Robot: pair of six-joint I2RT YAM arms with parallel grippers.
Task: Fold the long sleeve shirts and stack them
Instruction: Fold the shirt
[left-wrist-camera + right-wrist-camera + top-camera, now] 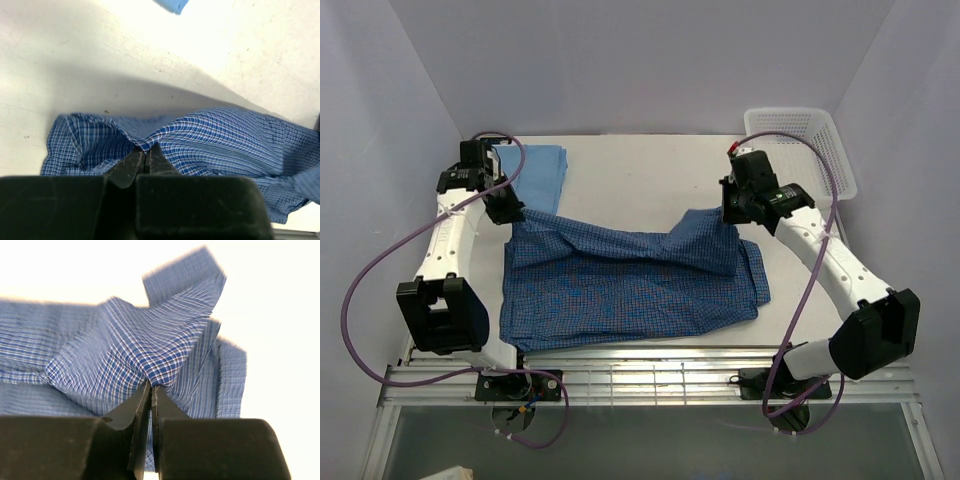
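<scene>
Seen from above, the checked shirt [620,285] lies spread on the table [640,175], its long axis running side to side from one pincer to the other. The left gripper [510,212] is at the shirt's far left corner and the right gripper [728,212] at a raised flap on its far right. Each arm is nearest its own end, and the body of the cloth lies on the base side of both pincers. The light blue shirt [535,172] lies just beyond the left gripper.

In the left wrist view, the left gripper [145,152] has its jaws closed to a sliver on a pinch of the checked shirt [225,140]. Most of the cloth stretches off to the right of the tips.

In the right wrist view, the right gripper [151,385] is equally narrow, nipping a peak of the checked shirt [125,350] that tents up from the tips, with the rest spreading to their left. With both far corners held, the fold probably turns on drawing this edge across the short axis — toward the bases.
</scene>
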